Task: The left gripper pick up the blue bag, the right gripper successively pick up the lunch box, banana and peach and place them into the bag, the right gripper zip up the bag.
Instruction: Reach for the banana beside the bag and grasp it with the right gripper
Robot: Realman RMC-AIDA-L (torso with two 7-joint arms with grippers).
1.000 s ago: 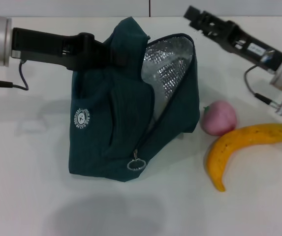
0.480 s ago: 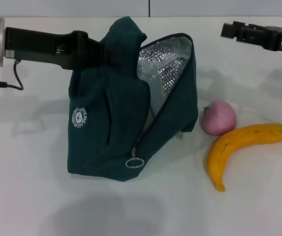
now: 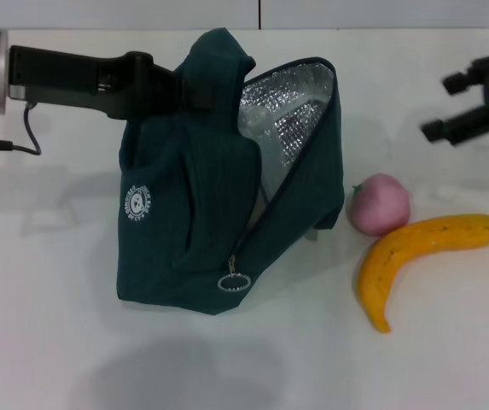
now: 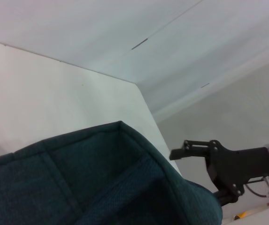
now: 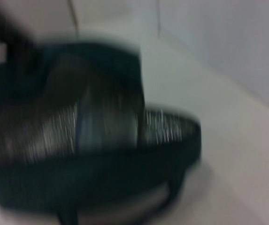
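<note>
Left claw pinching blue bag upright, mid-table. Right claw spread, far right. Peach, banana right of bag, only in head view.

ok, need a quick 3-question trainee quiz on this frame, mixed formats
1. True or false: the banana is already inside the blue bag.
2. Which fruit lies nearer the bag's open side: A) the peach B) the banana?
3. Fill in: the left tool grips the bag at its ____, while the right tool hangs open above the table, off to the fruit's side.

Key: 1 false, it lies on the table. 2 A. 3 top.
</note>
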